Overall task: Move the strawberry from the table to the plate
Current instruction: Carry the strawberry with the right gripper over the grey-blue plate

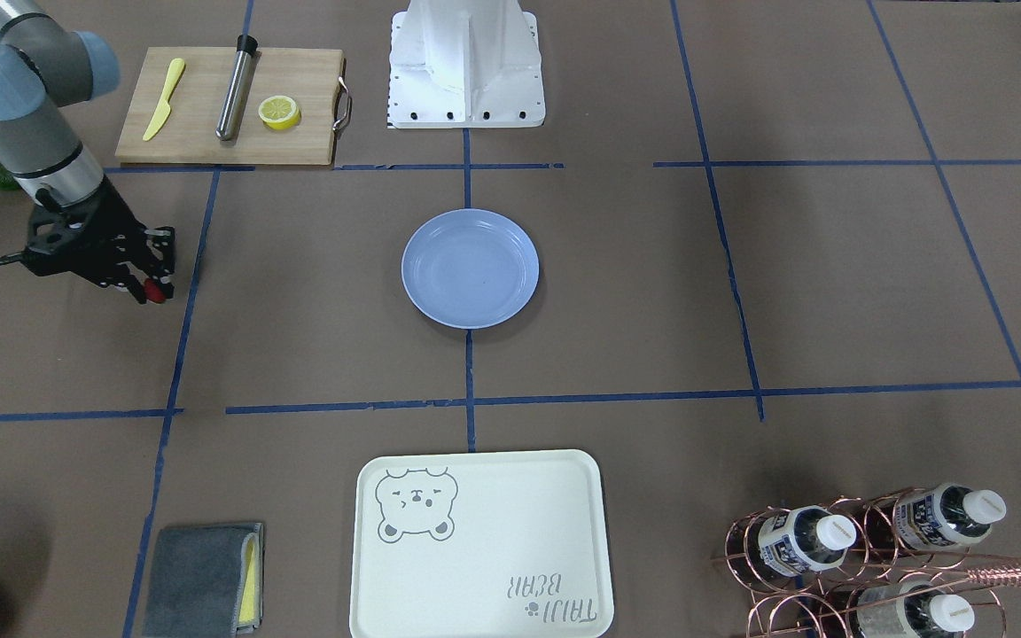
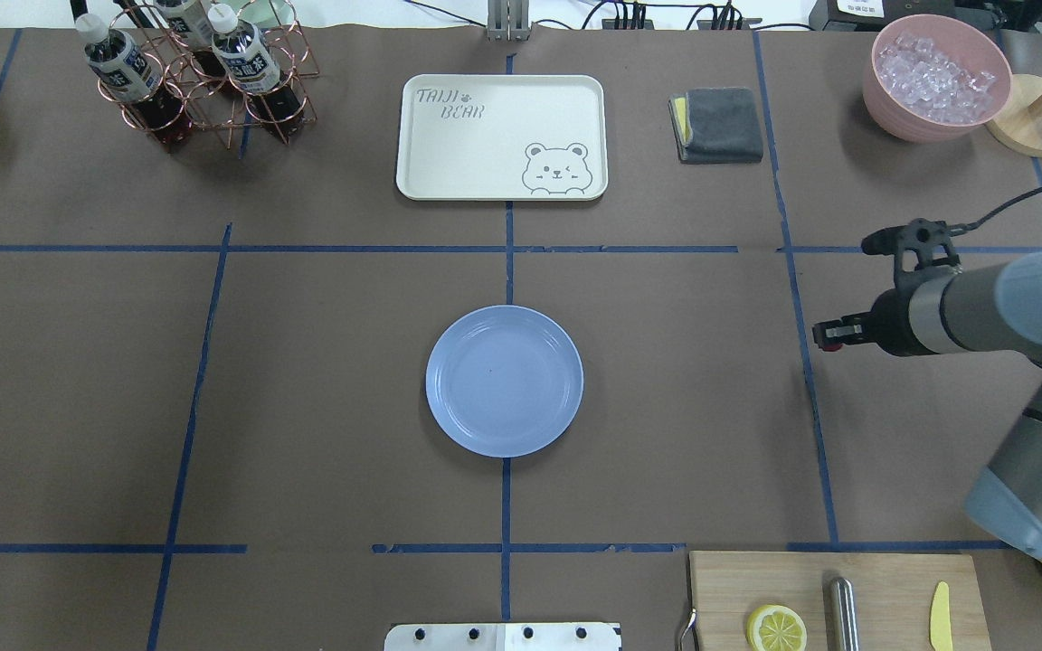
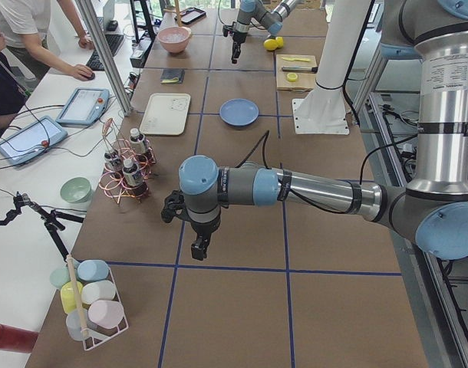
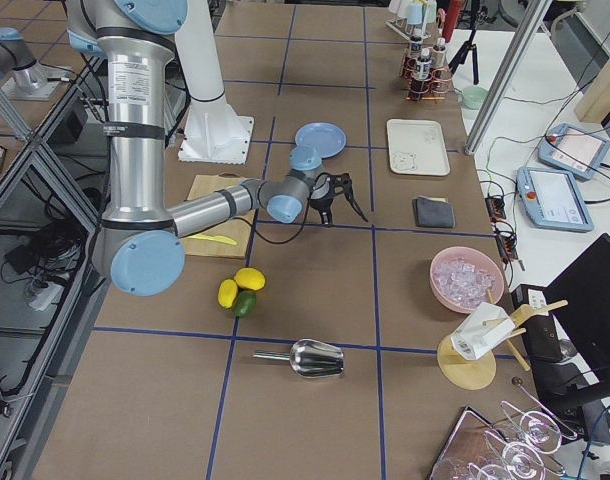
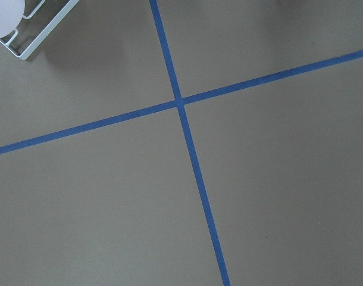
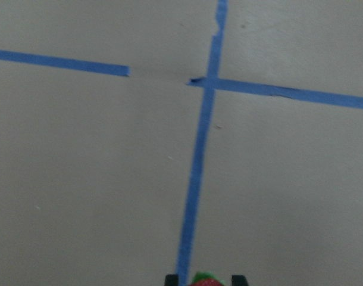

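My right gripper [image 1: 152, 285] is shut on the small dark-red strawberry [image 1: 156, 291] and holds it a little above the brown table [image 1: 652, 292], beside a blue tape line. In the overhead view this gripper [image 2: 830, 336] is well to the right of the light-blue plate [image 2: 504, 380], which has nothing on it. The strawberry [image 6: 204, 280], red with a bit of green, peeks in at the bottom edge of the right wrist view between two dark fingertips. My left gripper [image 3: 199, 247] shows only in the exterior left view, hanging over the near end of the table. I cannot tell whether it is open or shut.
A wooden cutting board [image 2: 883, 579] holds a lemon half [image 2: 776, 627], a steel cylinder and a yellow knife. At the far side stand a cream bear tray [image 2: 449, 154], a copper bottle rack [image 2: 186, 72], a grey cloth [image 2: 718, 125] and a pink ice bowl [image 2: 935, 77].
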